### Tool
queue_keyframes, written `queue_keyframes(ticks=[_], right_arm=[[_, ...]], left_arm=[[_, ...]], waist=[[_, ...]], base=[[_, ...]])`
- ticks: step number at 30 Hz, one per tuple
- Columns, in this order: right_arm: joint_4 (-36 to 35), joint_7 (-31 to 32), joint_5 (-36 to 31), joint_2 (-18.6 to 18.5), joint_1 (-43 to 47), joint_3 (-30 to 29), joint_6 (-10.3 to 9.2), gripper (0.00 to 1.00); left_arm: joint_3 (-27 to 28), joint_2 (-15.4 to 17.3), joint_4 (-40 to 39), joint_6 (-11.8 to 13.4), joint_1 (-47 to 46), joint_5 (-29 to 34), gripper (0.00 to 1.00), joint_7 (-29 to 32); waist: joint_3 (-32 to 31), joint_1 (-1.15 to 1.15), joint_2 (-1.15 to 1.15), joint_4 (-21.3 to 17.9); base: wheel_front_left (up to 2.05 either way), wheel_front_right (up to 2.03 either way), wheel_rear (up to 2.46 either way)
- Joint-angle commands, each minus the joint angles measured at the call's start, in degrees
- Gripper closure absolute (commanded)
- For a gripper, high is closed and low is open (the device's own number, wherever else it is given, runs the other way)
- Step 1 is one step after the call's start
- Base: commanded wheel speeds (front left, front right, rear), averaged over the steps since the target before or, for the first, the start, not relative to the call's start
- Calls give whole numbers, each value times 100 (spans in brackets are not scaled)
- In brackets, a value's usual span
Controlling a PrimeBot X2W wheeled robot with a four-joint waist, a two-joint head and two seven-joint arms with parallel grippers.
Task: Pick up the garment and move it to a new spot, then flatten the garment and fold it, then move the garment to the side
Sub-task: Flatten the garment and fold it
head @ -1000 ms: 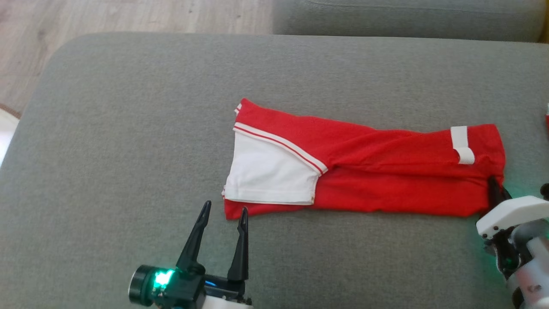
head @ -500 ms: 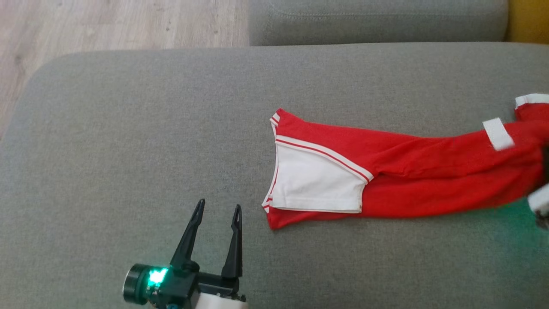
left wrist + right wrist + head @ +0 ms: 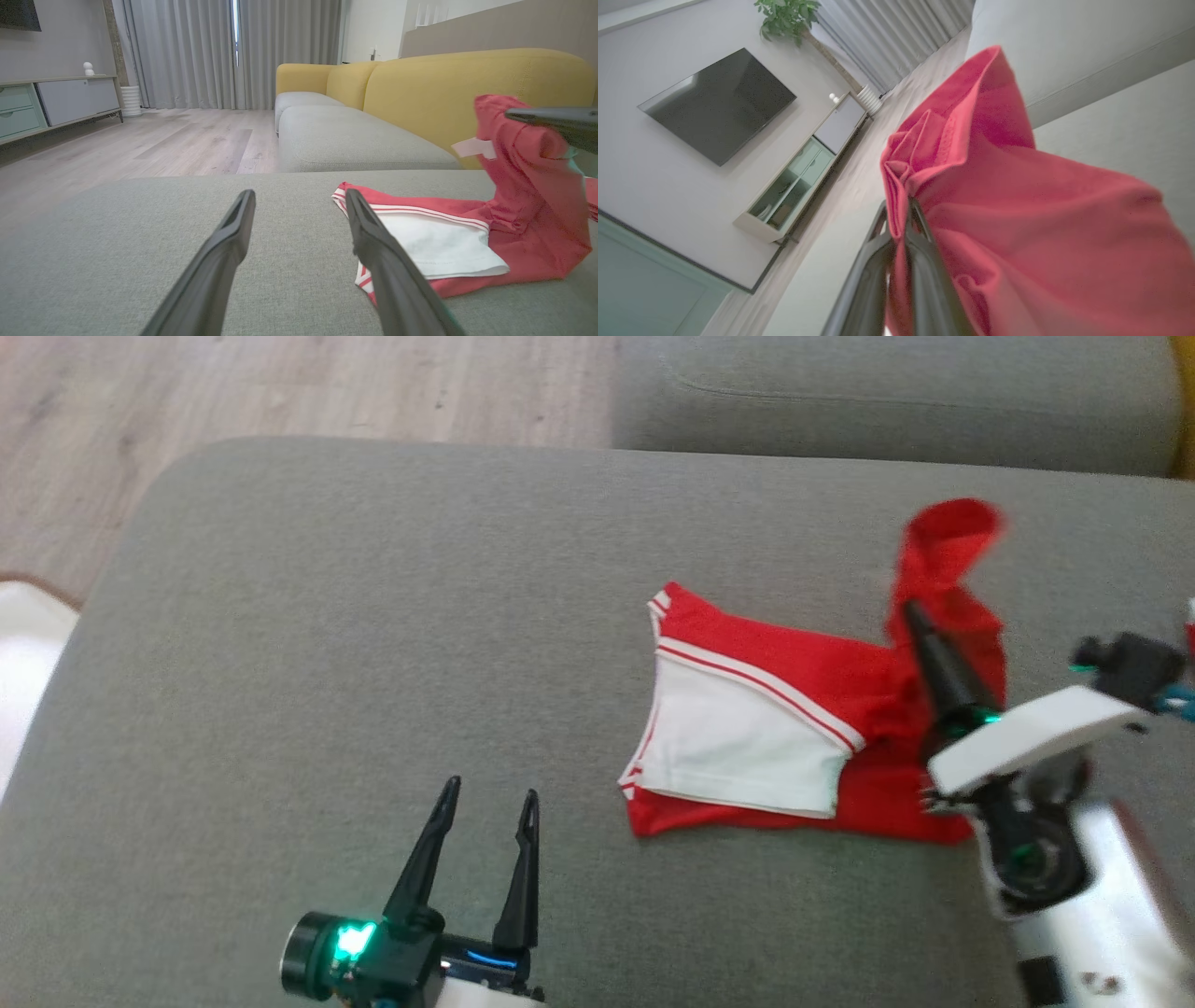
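Fold in hand, I'd say: right end effector [image 3: 915,616] clamped on the red garment [image 3: 803,663]'s lifted end, right of the sofa cushion [image 3: 373,616]'s centre; left end effector [image 3: 487,798] gapes, idle. Next, probably: lay it over leftward, squarely.

The garment [image 3: 775,663] is red, with a white panel edged in red-and-white stripes. Its striped end lies flat on the grey cushion [image 3: 373,616], right of the cushion's middle, white panel facing up. Its other end is bunched and held up off the cushion, pinched in the closed right claw [image 3: 910,611].
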Motion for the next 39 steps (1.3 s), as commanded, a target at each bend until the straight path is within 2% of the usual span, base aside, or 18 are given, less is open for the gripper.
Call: queue_keyframes(ticks=[1,5,11,12,13,14,15,20,26,33,36,39], right_arm=[[-226,120,-120,212,-165,104,39,100],[-42,324,-342,716,-323,201,39,100],[455,296,-325,940,-544,433,39,100],[546,267,-261,948,-586,497,39,85],[627,220,-138,951,-626,597,39,63],[711,165,-7,952,-666,707,39,13],[778,87,111,953,-711,817,39,0],[834,-257,527,955,-850,1275,39,0],[497,-665,319,873,-721,1210,39,0],[-179,-1455,-529,83,-102,1081,39,0],[-227,-2016,-1201,-369,371,1056,39,0],[-106,-2264,-1822,-617,769,1007,39,0]], left_arm=[[112,-62,-139,-53,-91,-17,0,-52],[59,-64,-105,-77,-142,-44,0,-52],[-24,-65,-77,-66,-213,-111,0,-52],[-35,-65,-73,-60,-218,-120,0,-52],[-49,-66,-69,-56,-222,-128,0,-52],[-62,-66,-61,-49,-223,-136,0,-52],[-70,-66,-50,-41,-224,-143,0,-52],[-51,-66,2,-1,-201,-167,0,-52],[33,-66,27,13,-99,-154,0,-52],[259,-66,-103,104,104,-300,0,-52],[362,-66,-137,102,178,-327,0,-52],[463,-66,-185,129,271,-317,0,-52]], waist=[[9,0,0,182],[53,0,0,404],[98,0,0,628],[99,0,0,644],[97,0,0,659],[93,0,0,666],[84,0,0,664],[-52,0,0,533],[-305,0,0,310],[-578,0,0,-52],[-714,0,0,-180],[-831,0,0,-260]], base=[[0,0,0],[0,0,0],[0,0,0],[0,0,0],[0,0,0],[0,0,0],[0,0,0],[0,0,0],[0,0,0],[0,0,0],[0,0,0],[0,0,0]])
